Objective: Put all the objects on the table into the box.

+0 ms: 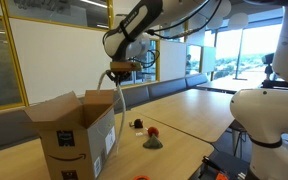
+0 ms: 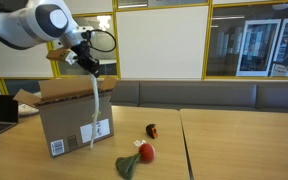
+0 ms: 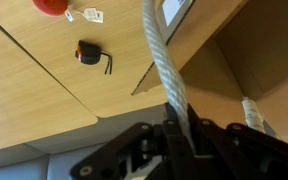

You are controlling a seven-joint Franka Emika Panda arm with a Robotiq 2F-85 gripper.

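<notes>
Wrist view first: my claw [image 3: 179, 138] is clamped shut on the one white tube [image 3: 162, 60]. The tube runs from between the fingers straight up the picture, along the edge of a box flap [image 3: 214, 25]. A second white stretch shows off to the side, over the brown inside of the box [image 3: 264, 60]. I cannot tell whether it is the same tube doubled back. On the table [image 3: 34, 90] I count two small things here: one red item [image 3: 49, 4] at the top edge and one dark item [image 3: 88, 54] with an orange spot, both apart from the tube. White tags lie just beside the red one.

In both exterior views the claw [image 1: 121, 70] [image 2: 90, 68] hangs above the one open cardboard box [image 1: 74, 135] [image 2: 74, 125]. The tube [image 1: 119, 95] [image 2: 91, 110] dangles from it down along the box's side. I cannot tell whether its lower end sits inside or outside the box. I count three small things lying on the table [image 1: 199, 110] [image 2: 239, 145] beside the box, none touching it. They are the dark item [image 1: 137, 125] [image 2: 152, 130], the red item [image 1: 154, 131] [image 2: 146, 152] and one green-grey item [image 1: 154, 143] [image 2: 127, 166]. The red and green-grey ones lie close together.
</notes>
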